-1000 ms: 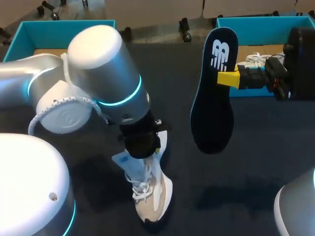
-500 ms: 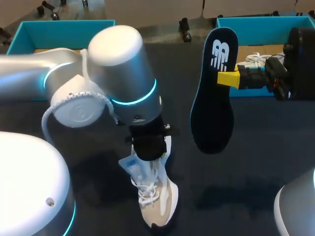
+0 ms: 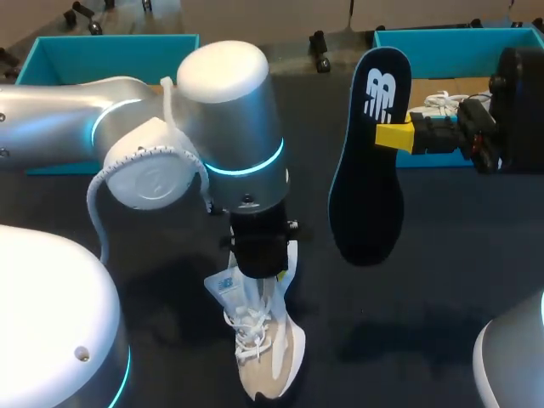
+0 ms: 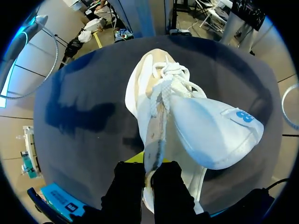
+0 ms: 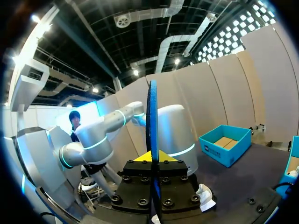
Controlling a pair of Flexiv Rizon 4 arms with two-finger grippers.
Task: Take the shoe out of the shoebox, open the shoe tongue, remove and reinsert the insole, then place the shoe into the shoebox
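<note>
Head view shows your left arm (image 3: pixel 170 144) coming in from the left and bending down over the middle of the dark table (image 3: pixel 425 297). Its left gripper (image 3: pixel 259 265) points down onto the heel end of a white and beige shoe (image 3: pixel 265 357). The shoe's toe points toward the near edge of the table. The shoe's tongue (image 3: pixel 223 285) is splayed out to one side.

In the left wrist view, the left gripper (image 4: pixel 147 170) has its fingers pressed close together on a strip of the shoe's (image 4: pixel 154 84) upper edge, so it is clamped on the shoe. The wide white tongue (image 4: pixel 215 135) is folded out beside the laces.

Your right gripper (image 3: pixel 396 136) comes in from the right and holds a dark insole (image 3: pixel 365 170) in the air, well apart from the shoe. The insole is nearly upright, with its printed end highest. In the right wrist view, the insole (image 5: pixel 152 116) is seen edge-on, pinched between the fingers of the right gripper (image 5: pixel 153 164).

Two teal shoeboxes stand at the far edge. The left shoebox (image 3: pixel 102 41) sits behind your left arm. The right shoebox (image 3: pixel 442 38) sits behind the insole and has something white inside.
</note>
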